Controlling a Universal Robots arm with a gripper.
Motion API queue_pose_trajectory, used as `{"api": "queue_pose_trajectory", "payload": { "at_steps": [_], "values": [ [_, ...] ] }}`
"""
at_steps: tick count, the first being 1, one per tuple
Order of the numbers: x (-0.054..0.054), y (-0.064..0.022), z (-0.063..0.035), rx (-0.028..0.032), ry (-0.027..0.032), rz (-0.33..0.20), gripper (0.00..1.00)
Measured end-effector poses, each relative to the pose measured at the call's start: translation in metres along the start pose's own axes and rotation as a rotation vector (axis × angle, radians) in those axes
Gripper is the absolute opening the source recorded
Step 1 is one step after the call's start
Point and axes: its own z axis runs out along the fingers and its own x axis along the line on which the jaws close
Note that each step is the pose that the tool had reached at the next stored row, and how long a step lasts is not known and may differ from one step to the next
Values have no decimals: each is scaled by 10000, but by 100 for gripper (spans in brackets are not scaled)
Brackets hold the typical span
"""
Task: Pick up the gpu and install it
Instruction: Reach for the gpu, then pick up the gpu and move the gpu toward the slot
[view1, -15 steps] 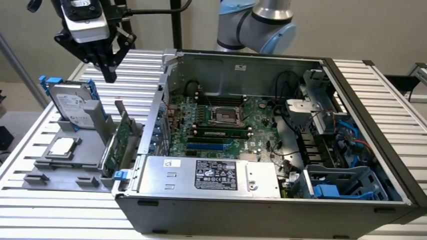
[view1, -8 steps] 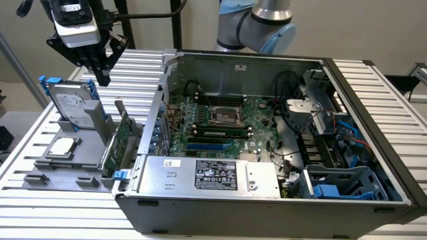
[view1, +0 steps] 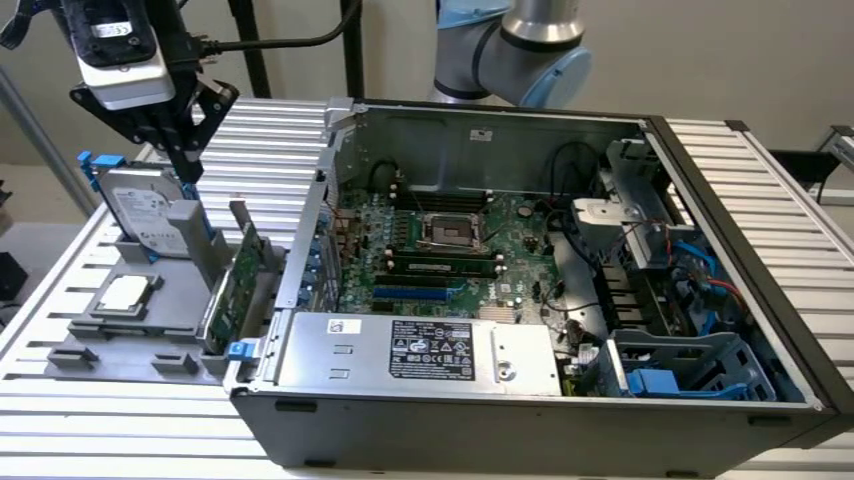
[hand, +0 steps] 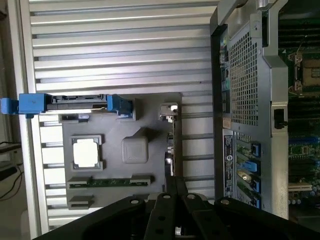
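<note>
Gpu (view1: 240, 285), a thin green circuit-board card, stands on edge in the grey plastic holder (view1: 134, 345) on the slatted metal bench (view1: 80, 420), beside the open computer case (view1: 534, 420). The black claw (view1: 191, 165) hangs above, clenched and empty.

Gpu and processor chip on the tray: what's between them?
A raised grey block of the holder tray stands between the gpu and the processor chip, apart from both. Seen in the wrist view.
</note>
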Motion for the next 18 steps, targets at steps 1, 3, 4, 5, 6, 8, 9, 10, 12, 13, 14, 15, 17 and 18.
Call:
{"api": "queue_pose_trajectory", "payload": {
  "at_steps": [1, 3, 4, 5, 6, 8, 9, 10, 12, 13, 14, 15, 17, 18],
  "values": [
    [7, -10, 5, 6, -1, 0, 11],
    [9, -11, 7, 19, -2, 1, 11],
    [8, -11, 7, 19, -1, 0, 11],
    [8, -11, 6, 20, -1, 0, 11],
    [8, -11, 6, 20, -1, 0, 11],
    [9, -11, 7, 19, -2, 1, 11],
    [9, -11, 7, 20, -2, 0, 11],
    [9, -11, 7, 20, -1, 0, 11],
    [9, -11, 7, 19, -2, 0, 11],
    [9, -11, 7, 20, -2, 0, 11],
    [9, -11, 7, 19, -2, 0, 11],
    [9, -11, 7, 19, -2, 1, 11],
    [9, -11, 7, 19, -2, 0, 11],
    [9, -11, 7, 19, -2, 0, 11]
  ]
}}
